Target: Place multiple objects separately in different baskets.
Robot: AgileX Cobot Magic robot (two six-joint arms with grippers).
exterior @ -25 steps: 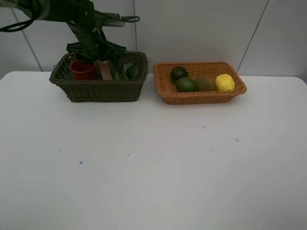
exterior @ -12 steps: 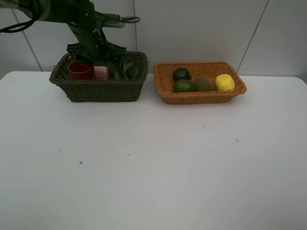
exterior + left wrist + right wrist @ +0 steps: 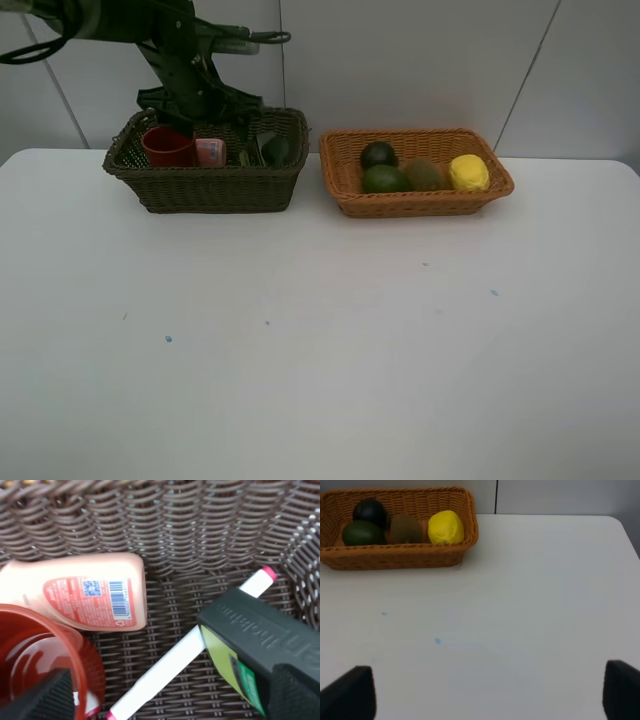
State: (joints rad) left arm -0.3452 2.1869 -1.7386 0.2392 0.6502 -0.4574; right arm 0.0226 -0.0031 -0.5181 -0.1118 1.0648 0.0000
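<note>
Black left arm angles down over the dark basket, its gripper spread apart.

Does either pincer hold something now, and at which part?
No. The left pincer is open above the dark woven basket; the right pincer is open and empty.

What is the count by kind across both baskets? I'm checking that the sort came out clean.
Fruit: 4, namely lime, dark round fruit, kiwi, lemon
Bottles: 2, pink bottle, black bottle
Cups: 1, red cup
Markers: 1, marker
Total: 8
</note>
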